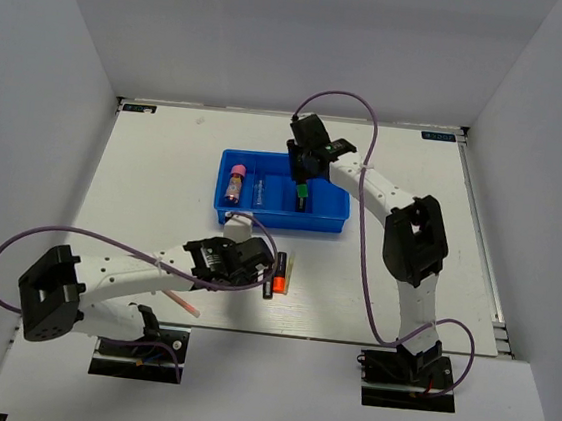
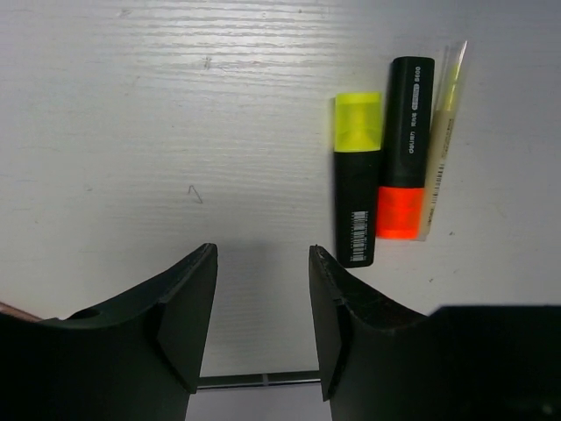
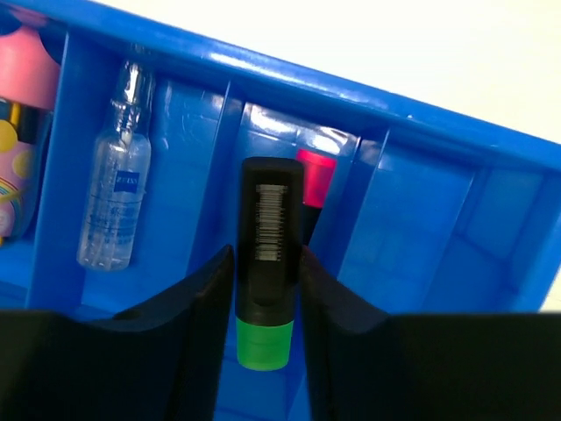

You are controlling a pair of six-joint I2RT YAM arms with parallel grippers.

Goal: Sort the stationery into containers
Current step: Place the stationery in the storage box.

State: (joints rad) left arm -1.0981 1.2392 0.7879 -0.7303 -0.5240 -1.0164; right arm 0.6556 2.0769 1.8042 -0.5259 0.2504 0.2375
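My right gripper is opening around a black green-capped highlighter above a middle compartment of the blue tray. In the overhead view this gripper hangs over the tray. The tray holds a pink-capped tube, a clear bottle and a pink-tipped marker. My left gripper stands open over bare table. Ahead and to its right lie a yellow-capped highlighter, an orange-tipped highlighter and a thin beige stick.
A thin pink-orange stick lies on the table beside the left arm's forearm. White walls close in the table on the left, back and right. The right arm's purple cable loops above the tray's far side.
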